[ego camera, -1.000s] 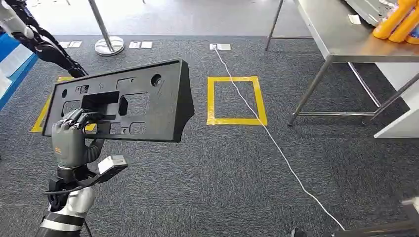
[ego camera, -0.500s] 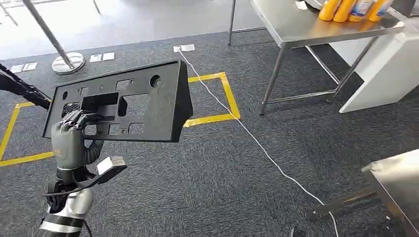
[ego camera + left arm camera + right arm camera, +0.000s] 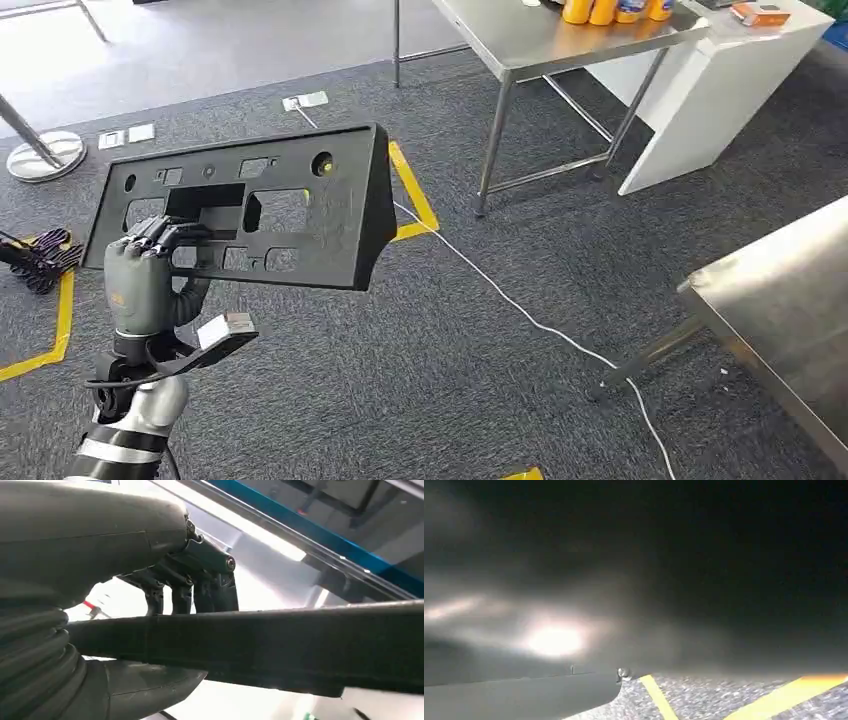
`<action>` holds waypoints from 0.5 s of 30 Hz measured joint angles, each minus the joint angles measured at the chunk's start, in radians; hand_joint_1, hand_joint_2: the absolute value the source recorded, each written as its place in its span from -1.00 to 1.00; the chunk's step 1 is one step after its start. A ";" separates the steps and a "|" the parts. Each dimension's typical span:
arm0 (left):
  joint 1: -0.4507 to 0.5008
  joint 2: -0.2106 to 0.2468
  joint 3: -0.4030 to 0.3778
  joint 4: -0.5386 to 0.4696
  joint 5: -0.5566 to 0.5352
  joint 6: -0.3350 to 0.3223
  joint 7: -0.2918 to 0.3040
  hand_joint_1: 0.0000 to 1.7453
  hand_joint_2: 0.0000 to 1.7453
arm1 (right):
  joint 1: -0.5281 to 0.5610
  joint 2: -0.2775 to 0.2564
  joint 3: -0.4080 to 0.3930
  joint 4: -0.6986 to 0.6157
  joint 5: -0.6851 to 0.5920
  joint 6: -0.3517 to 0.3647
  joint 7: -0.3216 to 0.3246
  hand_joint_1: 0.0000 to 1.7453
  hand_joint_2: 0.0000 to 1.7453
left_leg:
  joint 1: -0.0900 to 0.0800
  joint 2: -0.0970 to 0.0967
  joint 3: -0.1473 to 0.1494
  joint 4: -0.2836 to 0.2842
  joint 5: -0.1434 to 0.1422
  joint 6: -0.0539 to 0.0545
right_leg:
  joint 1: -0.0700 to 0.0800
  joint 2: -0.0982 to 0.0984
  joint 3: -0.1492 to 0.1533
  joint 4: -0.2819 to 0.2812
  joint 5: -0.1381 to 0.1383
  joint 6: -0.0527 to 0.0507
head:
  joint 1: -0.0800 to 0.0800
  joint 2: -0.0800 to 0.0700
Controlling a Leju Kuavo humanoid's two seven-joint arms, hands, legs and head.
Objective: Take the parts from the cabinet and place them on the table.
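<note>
A long black plastic part (image 3: 250, 210) with several cut-out holes is held upright above the carpet, left of centre in the head view. My left hand (image 3: 145, 275) grips its lower left edge, fingers hooked through a cut-out. In the left wrist view the same black part (image 3: 280, 645) runs across as a dark bar, with my left hand (image 3: 100, 575) wrapped over it from both sides. A steel table (image 3: 790, 300) juts in at the right edge, and a second steel table (image 3: 540, 45) stands farther off.
Orange bottles (image 3: 600, 10) and a small box (image 3: 760, 14) stand on the far table and a white cabinet (image 3: 700, 90). A white cable (image 3: 510, 305) runs across the grey carpet. Yellow tape (image 3: 415, 195) marks the floor. A post base (image 3: 40, 155) stands at far left.
The whole view has swung to the right: the tables slid left and nearer, and the near steel table grew at the right edge. The left hand keeps the black part in the same hold.
</note>
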 joint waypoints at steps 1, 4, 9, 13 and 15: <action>-0.002 0.000 0.000 0.000 0.000 0.000 0.000 1.00 1.00 | -0.001 0.000 0.002 0.000 0.000 0.003 -0.002 -1.00 -1.00 | 0.000 0.010 0.001 0.000 -0.001 -0.002 | 0.003 -0.028 0.060 -0.103 0.029 0.003 | 0.000 0.000; -0.008 0.005 0.000 -0.001 -0.003 0.000 0.000 1.00 1.00 | -0.010 0.000 0.009 0.000 0.001 0.008 -0.009 -1.00 -1.00 | -0.014 0.042 0.004 0.004 -0.008 -0.014 | 0.017 -0.078 0.115 -0.195 0.051 -0.014 | -0.002 0.000; -0.019 0.008 -0.003 -0.002 -0.005 0.000 0.000 1.00 1.00 | -0.008 -0.001 0.014 0.000 0.000 0.010 -0.012 -1.00 -1.00 | 0.001 -0.035 -0.023 0.080 -0.068 -0.037 | -0.002 -0.018 0.118 -0.204 0.063 -0.043 | -0.006 0.000; -0.014 0.015 -0.003 0.001 -0.005 -0.001 0.000 1.00 1.00 | -0.008 0.000 0.014 0.000 0.000 0.011 -0.013 -1.00 -1.00 | 0.005 -0.067 -0.146 0.329 -0.157 -0.047 | -0.002 0.040 0.120 -0.203 0.062 -0.046 | -0.010 0.000; -0.014 0.015 -0.004 0.000 -0.005 0.000 0.000 1.00 1.00 | -0.007 0.002 0.014 0.000 0.000 0.011 -0.013 -1.00 -1.00 | 0.012 -0.070 -0.097 0.220 -0.080 -0.049 | -0.006 0.069 0.125 -0.201 0.062 -0.045 | -0.011 0.000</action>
